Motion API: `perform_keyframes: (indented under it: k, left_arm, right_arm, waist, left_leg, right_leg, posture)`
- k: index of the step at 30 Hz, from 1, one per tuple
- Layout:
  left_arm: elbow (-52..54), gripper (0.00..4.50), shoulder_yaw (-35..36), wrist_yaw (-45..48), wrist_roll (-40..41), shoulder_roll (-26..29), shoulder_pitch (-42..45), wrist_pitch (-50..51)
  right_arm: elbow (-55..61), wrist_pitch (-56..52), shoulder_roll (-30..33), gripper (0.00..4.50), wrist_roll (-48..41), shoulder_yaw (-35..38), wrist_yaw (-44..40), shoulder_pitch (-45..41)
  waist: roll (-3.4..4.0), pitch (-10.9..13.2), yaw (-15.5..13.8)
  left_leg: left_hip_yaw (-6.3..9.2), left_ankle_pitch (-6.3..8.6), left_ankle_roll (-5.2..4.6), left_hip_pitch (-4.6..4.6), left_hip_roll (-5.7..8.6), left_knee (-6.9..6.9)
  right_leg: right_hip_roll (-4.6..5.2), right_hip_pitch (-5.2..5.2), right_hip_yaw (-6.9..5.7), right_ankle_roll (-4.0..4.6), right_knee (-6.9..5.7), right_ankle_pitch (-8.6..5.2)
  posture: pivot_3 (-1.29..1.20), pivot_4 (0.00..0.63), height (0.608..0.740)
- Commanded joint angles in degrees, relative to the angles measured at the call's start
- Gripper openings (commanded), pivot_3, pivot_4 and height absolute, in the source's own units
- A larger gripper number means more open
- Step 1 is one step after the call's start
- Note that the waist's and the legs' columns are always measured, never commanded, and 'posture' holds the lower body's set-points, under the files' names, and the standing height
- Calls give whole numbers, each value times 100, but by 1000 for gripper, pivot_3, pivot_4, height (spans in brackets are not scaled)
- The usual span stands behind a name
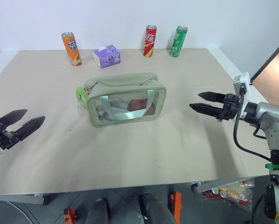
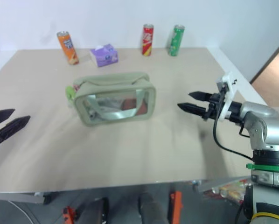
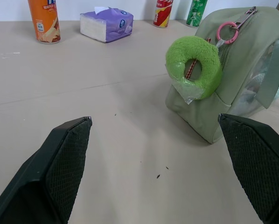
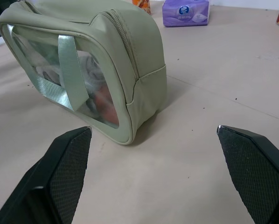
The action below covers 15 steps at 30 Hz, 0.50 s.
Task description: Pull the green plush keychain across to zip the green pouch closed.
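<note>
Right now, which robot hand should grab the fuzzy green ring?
Probably the left. The green plush keychain hangs off the green pouch end facing the open left gripper; the right gripper waits at the opposite end.

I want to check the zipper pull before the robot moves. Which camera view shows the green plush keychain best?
The left wrist view: the green plush keychain appears large there, hanging at the end of the green pouch. Both eye views show a small green edge at the pouch's left end. In the right wrist view the pouch hides it.

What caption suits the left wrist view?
Open left hand faces the green plush keychain hanging at the green pouch's end.
</note>
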<state>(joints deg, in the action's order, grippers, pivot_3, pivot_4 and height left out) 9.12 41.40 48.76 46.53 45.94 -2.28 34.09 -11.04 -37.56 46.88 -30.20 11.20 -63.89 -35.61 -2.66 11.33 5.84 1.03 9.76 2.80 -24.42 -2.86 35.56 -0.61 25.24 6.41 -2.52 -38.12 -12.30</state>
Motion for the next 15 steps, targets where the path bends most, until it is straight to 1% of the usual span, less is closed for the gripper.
perform_keyframes:
  k: [1,4,7,12,15]
  left_arm:
    - [163,4500,27,-80,112,121,310,-59]
    - [553,4500,-298,-35,204,372,698,62]
    - [712,4500,-558,57,162,532,900,89]
    - [980,4500,-1019,291,-18,747,1105,-7]
    - [1052,4500,-1173,440,23,831,1249,-4]
  right_arm:
    - [94,154,161,4465,94,-119,-145,-130]
    - [267,378,275,4465,394,-535,-374,-185]
    - [197,663,392,4465,711,-877,-550,-443]
    - [-125,1127,248,4465,1012,-1262,-865,-1508]
    - [-432,1492,44,4465,1185,-1504,-1131,-2364]
  waist:
    - [0,0,-1]
    - [-2,-1,-4]
    - [3,2,-5]
    - [10,6,35]
    - [12,8,35]
  left_leg:
    - [0,0,0,0,0,0]
    - [2,0,0,-2,0,1]
    - [-2,0,0,-3,1,7]
    - [-26,0,1,6,-5,0]
    - [-20,0,0,8,-10,-10]
  right_leg:
    - [0,0,0,0,0,0]
    - [-1,1,-1,0,0,0]
    - [1,-1,1,-2,0,1]
    - [1,7,13,-8,-1,7]
    - [-7,9,10,-4,-1,7]
  posture:
    - [0,150,740]
    - [0,150,740]
    - [0,150,740]
    - [0,150,740]
    - [0,150,740]
